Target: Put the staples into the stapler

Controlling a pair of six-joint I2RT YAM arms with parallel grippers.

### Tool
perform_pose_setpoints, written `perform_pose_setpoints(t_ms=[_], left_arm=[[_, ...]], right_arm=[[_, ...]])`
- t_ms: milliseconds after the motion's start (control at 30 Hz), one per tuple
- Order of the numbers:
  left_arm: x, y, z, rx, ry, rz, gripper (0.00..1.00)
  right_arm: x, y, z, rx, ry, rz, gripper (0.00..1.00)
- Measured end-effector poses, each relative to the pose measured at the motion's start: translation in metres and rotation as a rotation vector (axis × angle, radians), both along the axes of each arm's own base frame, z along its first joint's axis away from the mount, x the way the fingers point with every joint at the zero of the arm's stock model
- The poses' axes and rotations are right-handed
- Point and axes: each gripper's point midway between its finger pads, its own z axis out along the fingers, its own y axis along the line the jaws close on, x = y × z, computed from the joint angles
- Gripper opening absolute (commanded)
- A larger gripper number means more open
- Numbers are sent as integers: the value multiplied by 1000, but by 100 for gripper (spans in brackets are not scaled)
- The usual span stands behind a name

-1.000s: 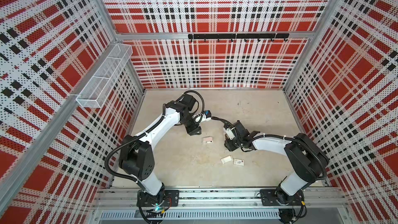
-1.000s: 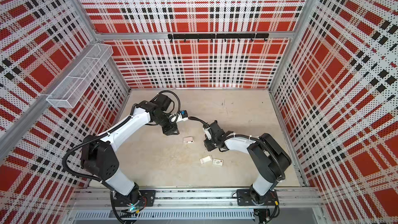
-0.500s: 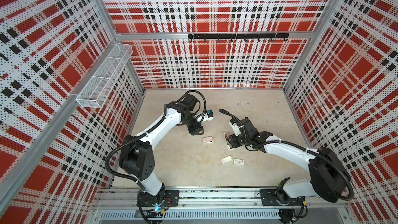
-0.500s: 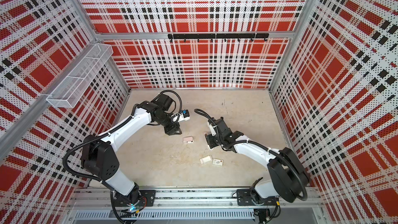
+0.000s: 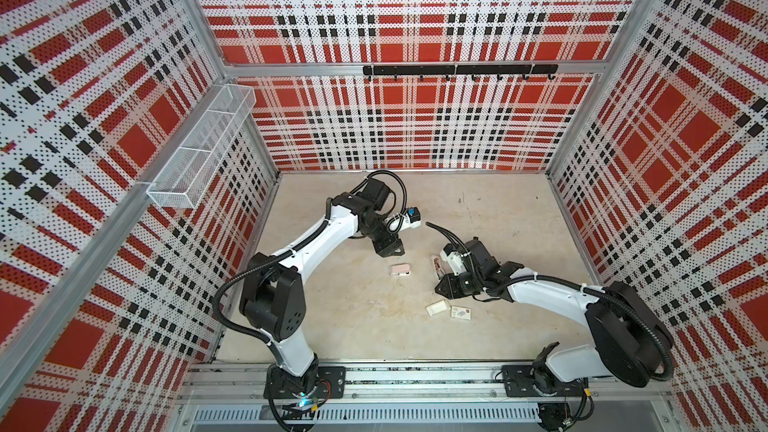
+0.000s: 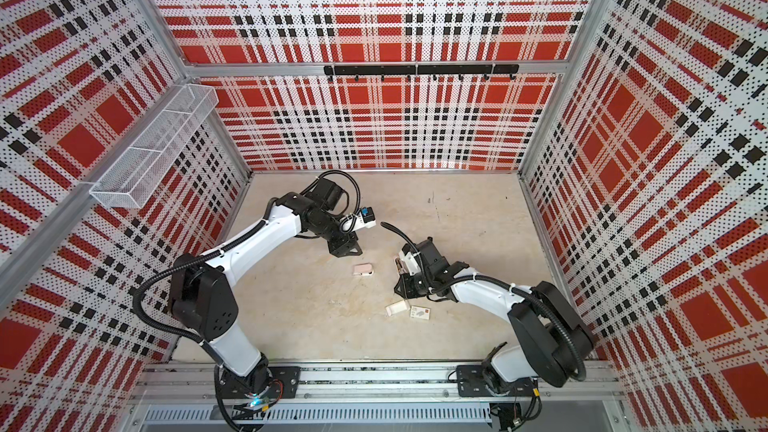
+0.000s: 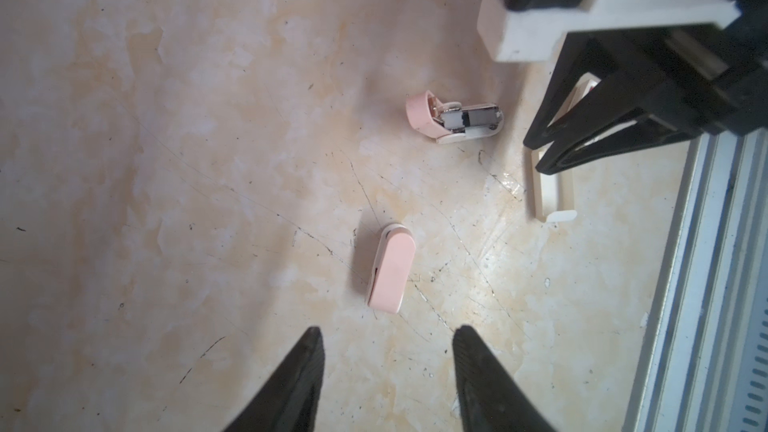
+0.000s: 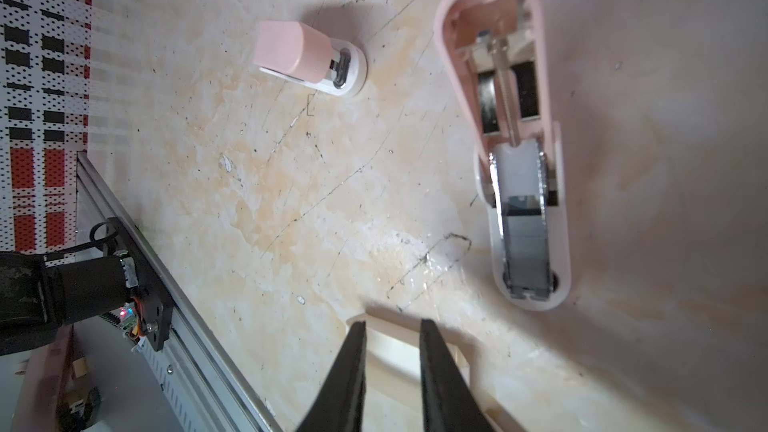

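Note:
An opened pale pink stapler [image 8: 519, 89] lies flat on the floor, also seen in both top views [image 5: 437, 265] [image 6: 400, 264]. A grey strip of staples [image 8: 524, 243] sits in its channel [image 7: 465, 118]. My right gripper [image 8: 392, 326] hovers just in front of it over the small white tray [image 8: 440, 351], jaws a narrow gap apart with nothing between them [image 5: 440, 286]. A closed pink stapler [image 7: 390, 270] lies a little ahead of my left gripper [image 7: 386, 334], which is open and empty [image 5: 388, 248].
The printed white sleeve [image 5: 461, 312] lies beside the tray [image 5: 438, 308] toward the front. A metal rail [image 8: 137, 268] runs along the front edge. A wire basket [image 5: 199, 147] hangs on the left wall and a hook bar [image 5: 457, 70] on the back wall.
My right arm has swung its elbow out to the right. Its gripper has drawn back from the opened stapler to over the tray, and its jaws have narrowed. The left arm has moved slightly.

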Motion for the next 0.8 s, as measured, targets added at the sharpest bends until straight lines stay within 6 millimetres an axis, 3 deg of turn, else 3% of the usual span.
perform_pose_setpoints(t_ms=[300,800], left_arm=[[0,-1,0,-1,-1,-2,55],[-3,-4,2,-19,10,-8,55]], right_arm=[[4,-9,-28,-65,61,-30,23],[31,-32,-32,-95,47,-97,23]])
